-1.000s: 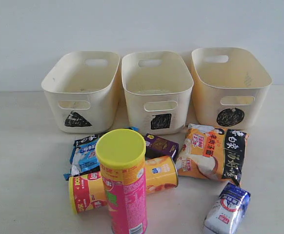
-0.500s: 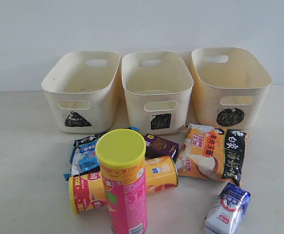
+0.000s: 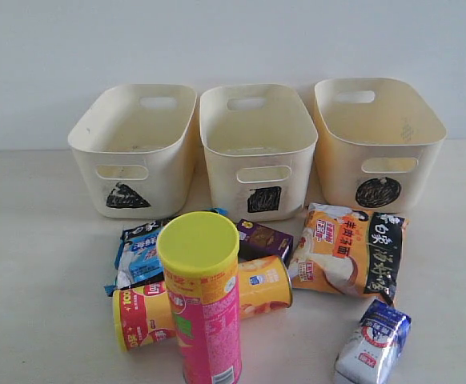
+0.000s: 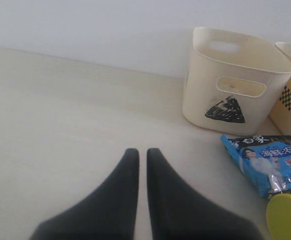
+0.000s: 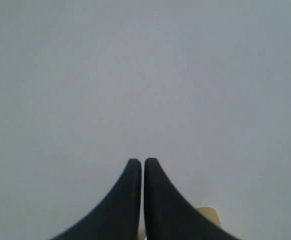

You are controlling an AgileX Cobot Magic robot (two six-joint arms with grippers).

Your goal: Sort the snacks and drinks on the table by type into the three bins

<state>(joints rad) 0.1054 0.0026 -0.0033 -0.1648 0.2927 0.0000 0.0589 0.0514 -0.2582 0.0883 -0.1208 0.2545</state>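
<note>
A wide pale beige matte table (image 3: 33, 264) with faint wood grain meets a plain white wall (image 3: 233, 40). Three cream plastic tubs stand in a row against that wall: the triangle-marked tub (image 3: 165, 180) on the left, the square-marked tub (image 3: 225, 188) in the middle and the circle-marked tub (image 3: 337, 180) on the right.

In front of them, the tall pink chip canister with a yellow lid (image 3: 209, 320) stands upright. The yellow-orange canister (image 3: 261, 288) lies on its side just behind it. A blue-and-white foil packet (image 3: 141, 252) lies to the left, a dark purple box carton (image 3: 263, 238) lies near the middle tub, and an orange, white and black foil packet (image 3: 349, 248) lies flat to the right. A blue-and-white box carton (image 3: 375, 340) lies nearest the camera on the right.

The left gripper (image 4: 142, 151) hangs over bare table, its black fingers almost together and holding nothing. The right gripper (image 5: 143, 161) is likewise pressed closed and empty, facing the blank wall.
</note>
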